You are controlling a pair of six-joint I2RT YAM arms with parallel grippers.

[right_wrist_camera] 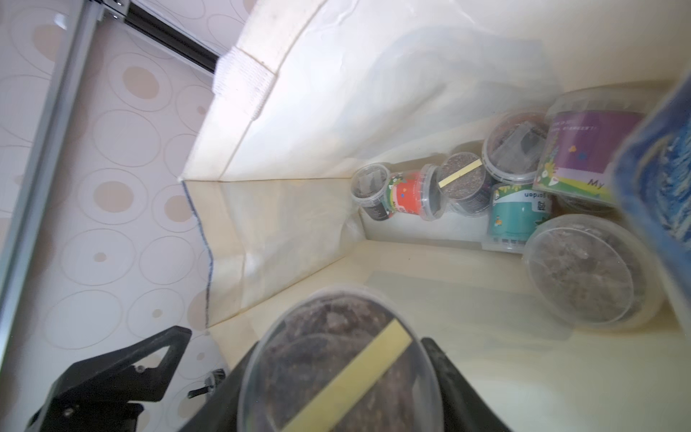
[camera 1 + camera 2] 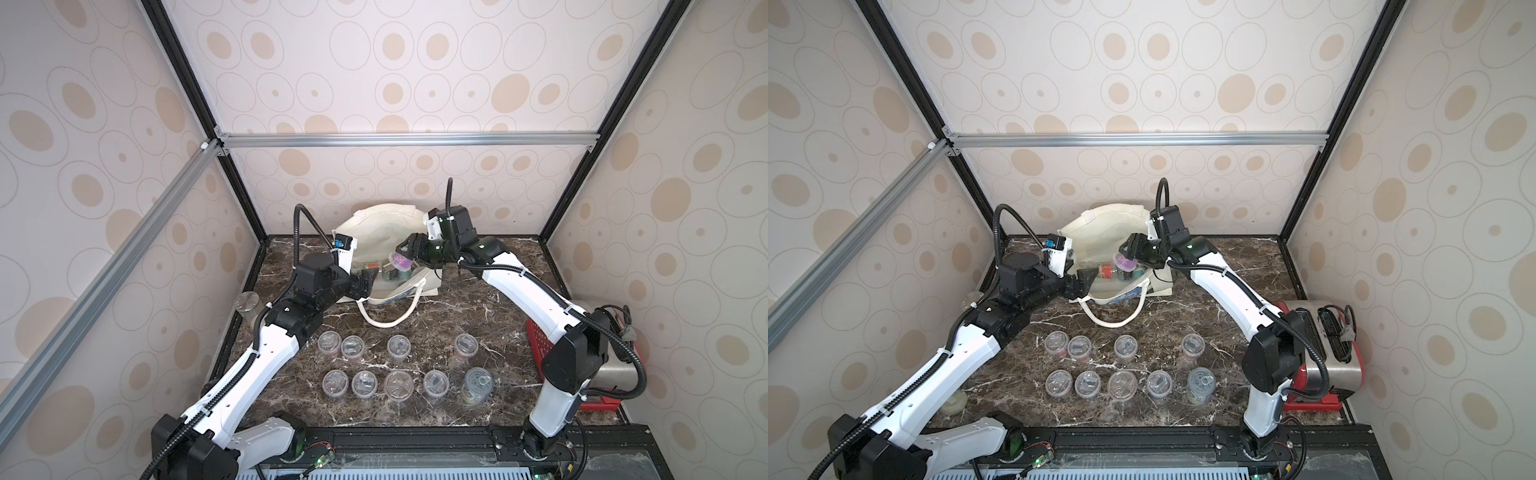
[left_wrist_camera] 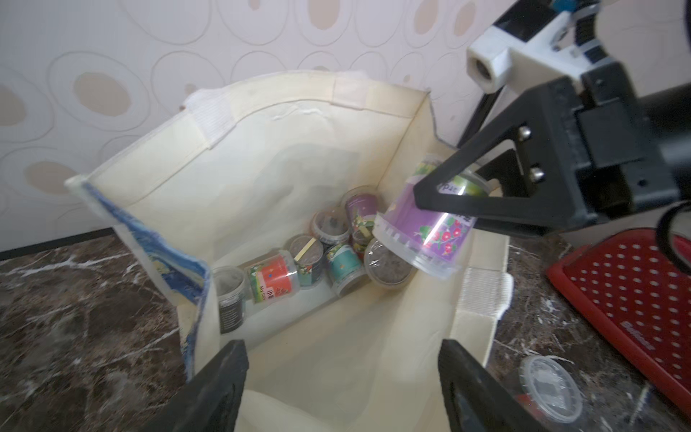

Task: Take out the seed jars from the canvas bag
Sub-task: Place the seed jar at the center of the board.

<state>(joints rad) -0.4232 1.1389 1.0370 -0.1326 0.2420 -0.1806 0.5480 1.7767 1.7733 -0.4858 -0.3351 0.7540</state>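
The canvas bag [image 2: 376,232] [image 2: 1096,232] lies open at the back of the table, with its mouth facing forward. Several seed jars [image 3: 276,278] [image 1: 407,194] with red, teal and purple labels lie heaped at its bottom. My right gripper [image 2: 405,254] [image 1: 336,392] is shut on a purple-labelled seed jar [image 2: 400,262] [image 3: 422,235] and holds it above the bag's mouth. My left gripper [image 2: 368,282] [image 3: 342,348] stands open at the bag's near left rim with only cloth between its fingers. Several more seed jars [image 2: 398,346] [image 2: 1125,345] stand in two rows on the table in front.
A taller container with a ring-pull lid [image 2: 477,384] ends the front row. A clear cylinder with a metal lid [image 2: 247,307] stands at the table's left edge. A red and silver toaster [image 2: 1325,345] sits at the right. The bag's strap [image 2: 386,320] loops toward the jars.
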